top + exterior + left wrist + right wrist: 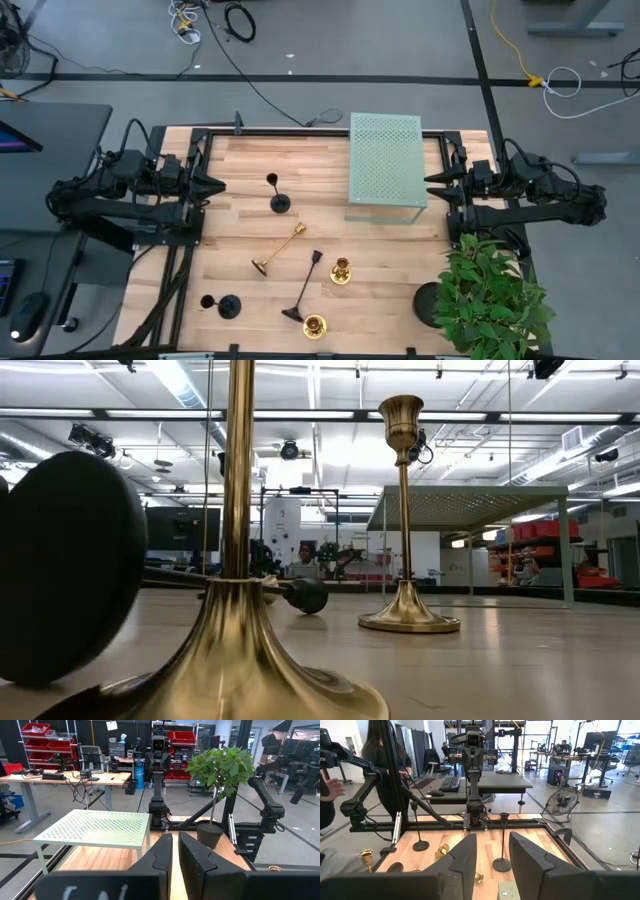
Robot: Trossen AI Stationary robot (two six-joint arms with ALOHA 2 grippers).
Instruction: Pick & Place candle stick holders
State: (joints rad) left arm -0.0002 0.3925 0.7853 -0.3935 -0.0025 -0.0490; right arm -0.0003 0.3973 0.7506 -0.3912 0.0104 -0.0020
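The left gripper [218, 186] waits at the tabletop's [390, 260] left edge, jaws nearly closed and empty; six candle stick holders [278, 248] stand or lie scattered mid-table; the right gripper [432, 182] rests opposite, jaws partly open, empty.

Both arms parked at table edges: left gripper [218, 185] near-closed, right gripper [432, 181] parted.

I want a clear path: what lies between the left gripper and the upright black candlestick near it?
In the high view, only bare wood lies between the left gripper and the upright black candlestick.
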